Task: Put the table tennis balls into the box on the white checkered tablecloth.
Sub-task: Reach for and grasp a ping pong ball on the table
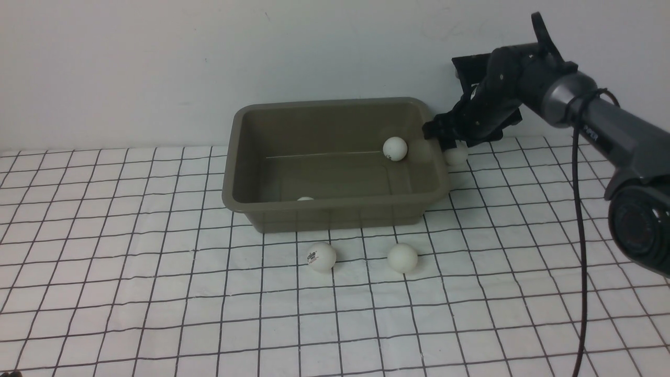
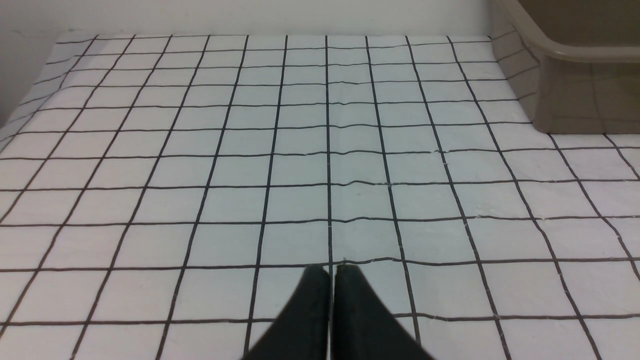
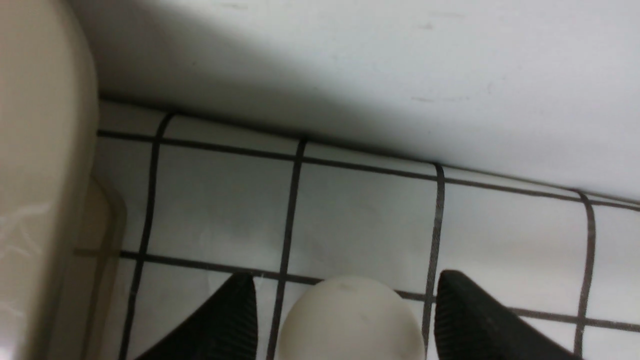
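Note:
The olive-grey box stands on the white checkered tablecloth. One table tennis ball lies inside it, and the top of another peeks over the near wall. Two balls rest on the cloth in front of the box. A further ball sits by the box's far right corner. My right gripper is open and low over it. In the right wrist view that ball lies between the fingers, with small gaps on both sides. My left gripper is shut, holds nothing and is out of the front view.
A pale wall rises just behind the box and the right gripper. The box's corner shows in the left wrist view, and its rim lies close beside the right gripper. A black cable hangs from the right arm.

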Motion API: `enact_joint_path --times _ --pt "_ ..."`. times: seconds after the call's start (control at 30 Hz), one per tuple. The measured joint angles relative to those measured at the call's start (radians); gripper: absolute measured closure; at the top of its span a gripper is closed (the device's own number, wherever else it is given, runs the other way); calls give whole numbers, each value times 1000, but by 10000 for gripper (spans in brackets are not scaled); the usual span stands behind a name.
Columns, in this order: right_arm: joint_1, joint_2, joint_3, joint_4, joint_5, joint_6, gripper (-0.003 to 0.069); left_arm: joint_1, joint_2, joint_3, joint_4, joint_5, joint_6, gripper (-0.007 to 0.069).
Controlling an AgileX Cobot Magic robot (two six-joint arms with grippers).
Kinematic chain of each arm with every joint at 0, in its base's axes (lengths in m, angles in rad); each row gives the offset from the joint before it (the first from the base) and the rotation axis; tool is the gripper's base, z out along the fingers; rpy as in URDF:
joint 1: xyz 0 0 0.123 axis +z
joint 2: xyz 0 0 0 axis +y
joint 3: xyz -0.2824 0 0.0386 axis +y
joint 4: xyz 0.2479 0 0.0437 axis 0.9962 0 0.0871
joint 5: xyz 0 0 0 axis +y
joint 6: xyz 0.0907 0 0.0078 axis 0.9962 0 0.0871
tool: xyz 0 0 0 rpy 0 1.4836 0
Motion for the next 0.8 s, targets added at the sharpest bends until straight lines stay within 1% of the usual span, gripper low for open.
enact_joint_path --times 0.3,0.6,0.8 --pt "-1 -9 1 -3 -1 -3 218 0 0 0 0 0 0 629" --pt "-27 -21 4 -6 56 -26 218 0 0 0 0 0 0 629" --pt "-39 -53 7 14 55 -79 218 0 0 0 0 1 0 629"
